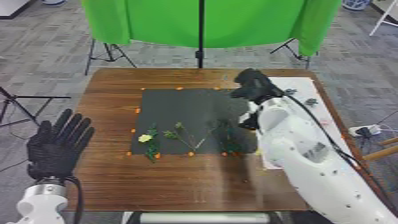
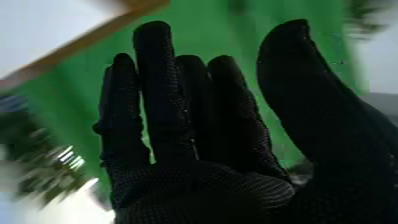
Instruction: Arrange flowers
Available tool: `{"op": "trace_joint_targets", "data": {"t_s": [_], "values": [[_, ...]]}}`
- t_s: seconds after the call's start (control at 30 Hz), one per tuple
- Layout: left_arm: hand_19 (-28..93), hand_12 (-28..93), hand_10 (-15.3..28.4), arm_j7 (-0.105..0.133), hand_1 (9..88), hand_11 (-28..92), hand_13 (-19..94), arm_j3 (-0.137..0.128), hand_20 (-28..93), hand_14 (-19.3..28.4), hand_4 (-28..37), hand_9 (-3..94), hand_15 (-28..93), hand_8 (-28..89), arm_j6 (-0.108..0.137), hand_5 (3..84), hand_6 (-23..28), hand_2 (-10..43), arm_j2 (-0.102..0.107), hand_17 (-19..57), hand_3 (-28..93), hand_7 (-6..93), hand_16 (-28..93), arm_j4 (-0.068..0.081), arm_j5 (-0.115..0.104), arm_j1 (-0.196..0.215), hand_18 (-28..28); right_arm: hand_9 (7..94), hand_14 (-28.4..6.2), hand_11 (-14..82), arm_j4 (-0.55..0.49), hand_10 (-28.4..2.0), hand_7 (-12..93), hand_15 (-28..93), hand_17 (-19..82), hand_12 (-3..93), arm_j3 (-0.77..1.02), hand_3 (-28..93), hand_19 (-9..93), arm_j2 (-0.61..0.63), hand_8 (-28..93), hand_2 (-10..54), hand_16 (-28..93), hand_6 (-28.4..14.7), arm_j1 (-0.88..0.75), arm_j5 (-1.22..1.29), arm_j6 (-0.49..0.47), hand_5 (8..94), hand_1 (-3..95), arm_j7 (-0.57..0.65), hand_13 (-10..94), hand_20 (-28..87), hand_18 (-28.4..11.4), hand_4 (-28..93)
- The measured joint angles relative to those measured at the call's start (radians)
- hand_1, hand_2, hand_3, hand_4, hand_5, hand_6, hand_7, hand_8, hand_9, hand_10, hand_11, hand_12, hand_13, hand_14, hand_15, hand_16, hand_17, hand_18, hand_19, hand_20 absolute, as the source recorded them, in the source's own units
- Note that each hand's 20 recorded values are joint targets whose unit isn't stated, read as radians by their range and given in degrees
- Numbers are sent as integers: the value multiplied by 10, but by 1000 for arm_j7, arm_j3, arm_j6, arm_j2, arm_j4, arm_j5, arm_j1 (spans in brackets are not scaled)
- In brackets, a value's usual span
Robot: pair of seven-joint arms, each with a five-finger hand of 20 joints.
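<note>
The brown wooden table (image 1: 115, 180) stood on grey carpet (image 1: 53, 52), with a green cloth (image 1: 160, 22) hanging past its far edge behind a black pole (image 1: 201, 30). A dark mat (image 1: 182, 107) lay mid-table, orange marks along its edges, and a white sheet (image 1: 302, 87) lay to its right. On the mat's near left, the yellow flower (image 1: 144, 138) had its green stem running near to far. Right of it, the middle sprig (image 1: 169, 134) slanted, its leafy tips far and left, its bare stem end near and right. The dark green sprig (image 1: 233, 145) on the near right also ran roughly near to far. The left hand (image 1: 55, 150), by the table's left edge, pointed far with fingers straight and spread. The right hand (image 1: 256, 86) was over the mat's far right, fingers straight and narrowly spaced, thumb wide, holding nothing.
</note>
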Motion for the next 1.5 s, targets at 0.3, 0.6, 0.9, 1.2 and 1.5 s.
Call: {"op": "trace_joint_targets", "data": {"t_s": [0.3,0.6,0.9,1.2,1.5], "values": [[206,106,145,1,260,151,262,-10,114,137,-283,353,222,-67,-3,435,90,141,-5,-27,764,41,-42,0,2,11,110,486,-145,106,-14,-147,145,339,207,138,279,765,720,216,-120,-95,166,-45,-275,-12,-27,513,471,29,479,288,-219,-282],[205,106,145,3,260,152,262,-6,115,137,-283,353,223,-67,-3,434,90,141,-6,-27,765,42,-43,0,1,11,109,519,-120,116,45,-128,165,350,224,138,259,770,729,215,-130,-95,178,-27,-293,-13,-61,544,538,51,536,298,-215,-282],[204,106,145,3,261,154,262,-1,116,138,-283,353,224,-67,-2,434,89,143,-15,-26,762,42,-43,0,1,11,109,842,-88,92,188,-112,304,372,291,378,141,652,775,195,1,-95,393,-6,-212,-77,166,761,638,72,708,344,-214,-283],[204,105,145,4,261,155,262,-3,116,138,-283,354,226,-67,-1,434,89,142,-21,-26,762,43,-43,-4,0,21,109,843,-91,86,88,-113,310,377,291,380,118,663,775,209,0,-95,393,-8,-240,-77,265,761,629,37,705,351,-217,-283],[206,105,144,10,260,154,262,1,116,139,-283,354,225,-67,5,435,89,141,-24,-26,764,44,-44,-11,-4,42,109,839,-94,90,165,-111,316,390,288,389,-239,660,774,112,-2,-95,384,-7,104,-27,241,752,621,-196,697,354,-218,-283]]}}
